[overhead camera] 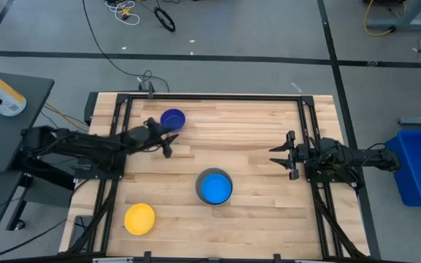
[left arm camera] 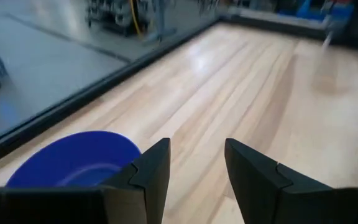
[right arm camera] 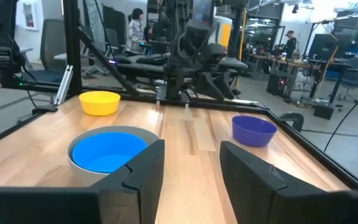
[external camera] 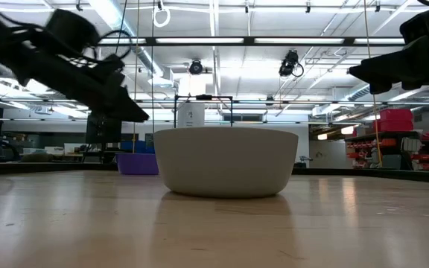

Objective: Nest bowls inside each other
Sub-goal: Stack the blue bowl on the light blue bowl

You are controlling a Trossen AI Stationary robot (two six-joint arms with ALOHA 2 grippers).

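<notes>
Four bowls (overhead camera: 214,187) on wooden table (overhead camera: 254,139); cables on floor (overhead camera: 218,29).

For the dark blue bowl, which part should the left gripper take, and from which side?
Probably the rim of the dark blue bowl, from above: it stands upright, mouth open, with one finger inside and one outside. The left gripper, open, is beside it.

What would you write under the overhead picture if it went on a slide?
Left gripper open beside the dark blue bowl; light blue bowl nested in grey; yellow bowl apart; right gripper waits.
</notes>
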